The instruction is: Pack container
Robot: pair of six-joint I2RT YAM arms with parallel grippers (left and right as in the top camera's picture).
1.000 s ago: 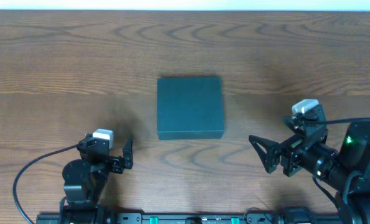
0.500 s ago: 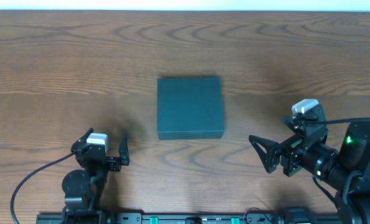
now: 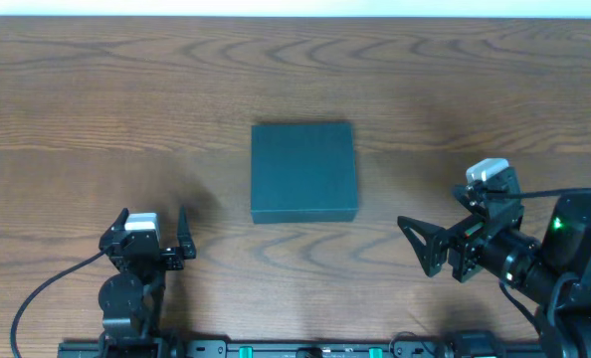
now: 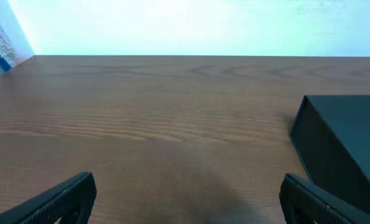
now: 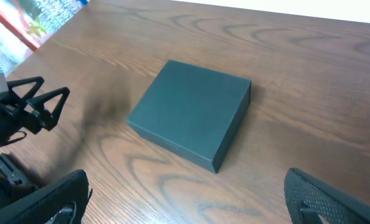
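Both spread: left pincer [image 3: 153, 225] swung away from the container [image 3: 304, 171], right pincer [image 3: 416, 246] unmoved.

Container running off frame in left wrist view

The right edge is cutting off the container [image 4: 347, 143] in the left wrist view; bottom edges are clipping the left gripper [image 4: 186, 186] and right gripper [image 5: 186, 183] in their own views; the closed lid [image 5: 188, 115] is hiding the inside.

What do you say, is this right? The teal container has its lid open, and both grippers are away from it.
No: the container has its lid shut, as the right wrist view shows. The left gripper and the right gripper are indeed away from it.
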